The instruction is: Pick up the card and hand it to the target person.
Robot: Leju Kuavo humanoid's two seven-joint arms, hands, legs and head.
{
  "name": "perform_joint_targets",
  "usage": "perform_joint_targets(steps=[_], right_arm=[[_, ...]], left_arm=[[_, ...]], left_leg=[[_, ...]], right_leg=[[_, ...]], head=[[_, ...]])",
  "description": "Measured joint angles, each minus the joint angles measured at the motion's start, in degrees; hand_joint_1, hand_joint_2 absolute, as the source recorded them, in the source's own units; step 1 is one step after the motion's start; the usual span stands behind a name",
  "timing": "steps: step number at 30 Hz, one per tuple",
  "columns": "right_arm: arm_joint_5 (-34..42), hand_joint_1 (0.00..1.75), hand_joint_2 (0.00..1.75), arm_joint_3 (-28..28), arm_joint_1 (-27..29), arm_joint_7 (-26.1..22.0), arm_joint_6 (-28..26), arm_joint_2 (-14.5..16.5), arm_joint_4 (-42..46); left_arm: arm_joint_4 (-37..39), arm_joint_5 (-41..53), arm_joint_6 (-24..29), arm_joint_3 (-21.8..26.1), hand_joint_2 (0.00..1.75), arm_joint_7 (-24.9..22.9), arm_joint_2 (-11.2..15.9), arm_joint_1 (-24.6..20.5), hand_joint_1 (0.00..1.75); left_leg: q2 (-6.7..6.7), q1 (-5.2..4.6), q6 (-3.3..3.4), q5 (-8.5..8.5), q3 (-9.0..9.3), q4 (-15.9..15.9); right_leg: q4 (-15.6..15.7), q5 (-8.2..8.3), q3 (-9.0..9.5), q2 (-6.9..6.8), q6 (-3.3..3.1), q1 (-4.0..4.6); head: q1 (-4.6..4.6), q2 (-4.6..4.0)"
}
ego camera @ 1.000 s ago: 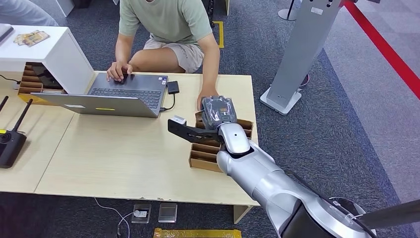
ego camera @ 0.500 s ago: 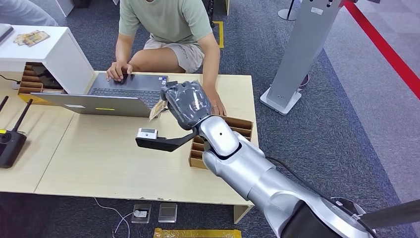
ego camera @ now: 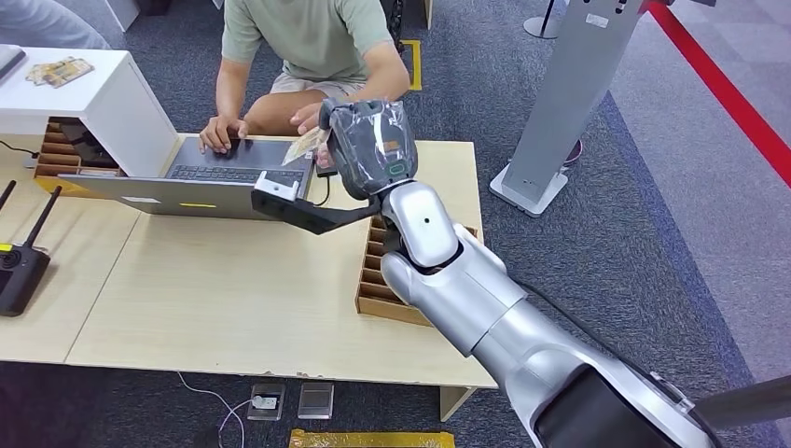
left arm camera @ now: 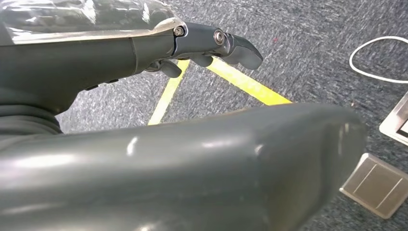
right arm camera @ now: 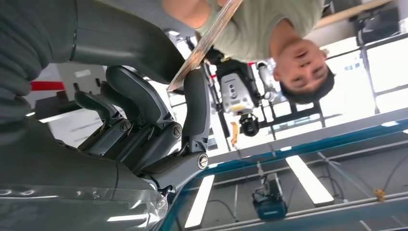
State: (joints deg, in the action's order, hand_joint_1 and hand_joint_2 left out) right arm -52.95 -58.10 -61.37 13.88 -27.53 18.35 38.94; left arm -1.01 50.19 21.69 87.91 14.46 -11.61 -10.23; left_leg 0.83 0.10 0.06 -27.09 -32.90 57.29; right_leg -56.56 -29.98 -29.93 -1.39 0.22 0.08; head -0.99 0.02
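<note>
One card (ego camera: pixel 306 147) is the thing being passed, and it sits pinched in the right hand (ego camera: pixel 368 145), raised above the far edge of the wooden table (ego camera: pixel 224 289), over the back corner of the open laptop (ego camera: pixel 219 177). In the right wrist view the card (right arm camera: pixel 204 45) is clamped edge-on between the thick thumb and a darker fingertip (right arm camera: pixel 195 86), with the other fingers curled in below it. The person (ego camera: pixel 312 42) sits across the table, one hand (ego camera: pixel 306 117) lifted and just beside the card, touching or nearly so; which one is hard to tell. Their other hand (ego camera: pixel 224 133) rests on the laptop.

Near the table's right edge stands a cardboard divider box (ego camera: pixel 387 285), partly hidden under the silver forearm. A white cabinet (ego camera: pixel 89 103) crowds the far left, and a black remote with antennas (ego camera: pixel 20 266) lies at the left edge. Between laptop and box the tabletop is bare. A grey stand (ego camera: pixel 560 103) rises from the carpet to the right, well apart from the arm.

The left hand (left arm camera: pixel 192 48) hangs over carpet with yellow floor tape (left arm camera: pixel 240 82), fingers loosely apart, holding nothing.
</note>
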Motion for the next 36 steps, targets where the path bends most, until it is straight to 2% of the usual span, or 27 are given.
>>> perform_joint_targets(steps=[9, 15, 19, 23, 27, 33, 36], right_arm=[[-1.8, 1.75, 1.75, 1.5, -5.4, 9.2, 3.2, -0.1, -3.2], [-4.4, 1.75, 1.75, 2.4, -6.9, 10.1, 3.8, -0.1, -6.3], [-5.6, 0.03, 1.75, 2.7, -7.0, 9.9, 4.2, -0.1, -8.0], [-5.3, 0.0, 1.75, 3.2, -6.6, 7.3, 4.0, -0.1, -9.0], [-2.3, 0.0, 1.75, 4.6, -5.1, 2.4, 3.3, 0.0, -9.3], [3.2, 0.0, 1.75, 6.9, -0.9, -3.5, 3.4, 0.0, -6.9], [7.2, 0.0, 1.75, 8.4, 2.5, -5.4, 5.7, -0.1, -3.5]], left_arm=[[0.0, 0.9, -2.0, 0.0, 0.0, 0.9, -0.2, 0.0, 0.0], [0.0, 0.8, -4.6, 0.0, 0.0, 2.9, -0.2, 0.0, 0.0], [0.0, 0.5, -6.0, 0.0, 0.0, 3.9, -0.2, 0.0, 0.0], [0.0, 0.1, -7.8, 0.0, 0.0, 5.3, -0.2, 0.0, 0.0], [0.0, -1.0, -9.5, 0.0, 0.0, 5.5, -0.2, 0.0, 0.0], [0.0, -4.5, -9.5, 0.0, 0.0, 5.5, -0.2, 0.1, 0.0], [0.0, -6.3, -9.3, 0.0, 0.0, 5.4, -0.2, 0.1, 0.0]], left_leg=[[0.0, 0.0, 0.0, 0.0, 0.0, 0.0], [0.0, 0.0, 0.0, 0.0, 0.0, 0.0], [0.0, 0.0, 0.0, 0.0, 0.0, 0.0], [0.0, 0.0, 0.0, 0.0, 0.0, 0.0], [0.0, 0.0, 0.0, 0.0, 0.0, 0.0], [0.0, 0.0, 0.0, 0.0, 0.0, 0.0], [0.0, 0.0, 0.0, 0.0, 0.01, 0.0]], right_leg=[[0.0, 0.0, -0.01, 0.0, 0.0, 0.0], [0.0, 0.0, -0.01, 0.0, 0.0, 0.0], [0.0, 0.0, -0.01, 0.0, 0.0, 0.0], [0.0, 0.0, -0.01, 0.0, 0.0, 0.0], [0.0, 0.0, 0.0, 0.0, 0.0, 0.0], [0.0, 0.0, 0.01, 0.0, 0.0, 0.0], [0.0, 0.0, -0.01, 0.0, 0.0, 0.0]], head=[[-0.01, 0.0], [0.0, 0.01], [0.0, 0.02], [-0.01, 0.0], [0.0, 0.01], [0.01, 0.01], [0.0, 0.01]])
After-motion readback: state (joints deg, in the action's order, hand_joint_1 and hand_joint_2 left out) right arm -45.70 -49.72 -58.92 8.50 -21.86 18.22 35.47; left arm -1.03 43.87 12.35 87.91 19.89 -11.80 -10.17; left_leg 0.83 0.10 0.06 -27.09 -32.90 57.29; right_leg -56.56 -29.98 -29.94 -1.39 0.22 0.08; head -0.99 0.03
